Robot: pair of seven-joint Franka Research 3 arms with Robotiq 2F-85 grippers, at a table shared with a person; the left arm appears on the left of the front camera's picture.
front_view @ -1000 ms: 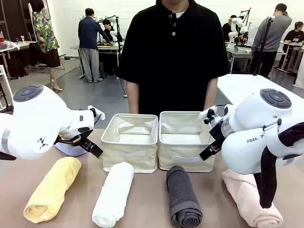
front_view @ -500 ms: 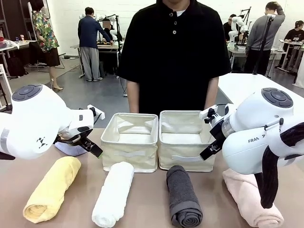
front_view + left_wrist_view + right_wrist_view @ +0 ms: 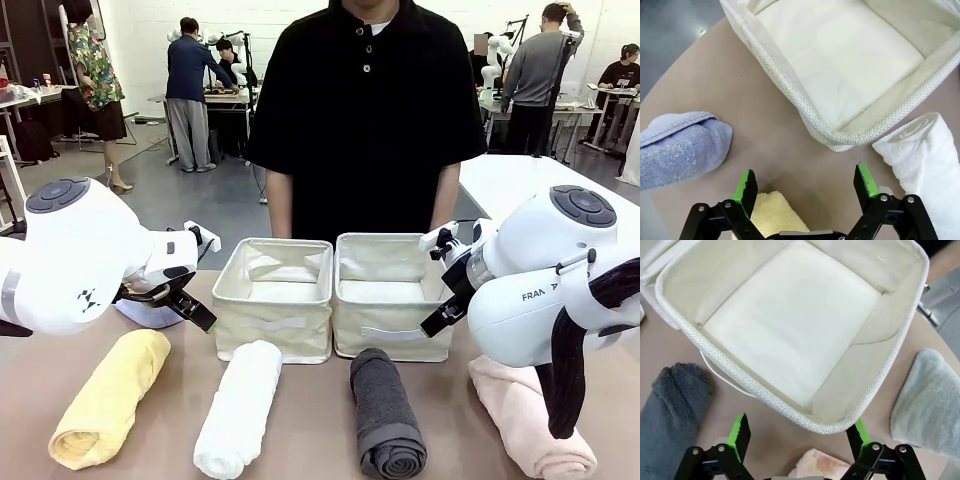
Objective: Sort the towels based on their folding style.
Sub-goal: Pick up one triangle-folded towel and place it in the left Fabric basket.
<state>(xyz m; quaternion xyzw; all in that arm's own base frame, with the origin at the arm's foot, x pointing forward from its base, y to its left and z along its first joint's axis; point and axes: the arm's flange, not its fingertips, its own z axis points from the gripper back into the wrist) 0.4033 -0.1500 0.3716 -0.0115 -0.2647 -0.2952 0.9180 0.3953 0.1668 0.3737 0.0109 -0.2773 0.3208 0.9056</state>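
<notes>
Nothing is sorted yet, as far as I can judge. Both cream bins, the left bin (image 3: 270,325) and the right bin (image 3: 385,322), show bare fabric floors in my wrist views, and all six towels lie on the table.

Four rolls lie in a row on the robot's side of the bins:
- **yellow towel** (image 3: 108,398): at far left, its long axis slanting so the far end leans toward the left bin.
- **white towel** (image 3: 240,405): leans the same way, less steeply, with its far end touching or just short of the left bin's front wall.
- **dark grey towel** (image 3: 385,412): runs nearly straight toward the right bin, with its spiral end facing me.
- **pink towel** (image 3: 525,420): slants the other way, its far end tucked under my right arm.

The two other folds sit outboard of the bins. The light blue towel (image 3: 680,150) lies beside the left bin with its rounded end toward it. The grey-green towel (image 3: 927,400) lies just beside the right bin's outer wall. I can't make out which way either one's tip points from here.

My left gripper (image 3: 805,181) hangs over bare table between the yellow towel's end and the bin corner, jaws spread wide with nothing in them. My right gripper (image 3: 798,431) hovers at the right bin's rim, above the pink towel's end, equally wide and empty.

All six placements remain.
</notes>
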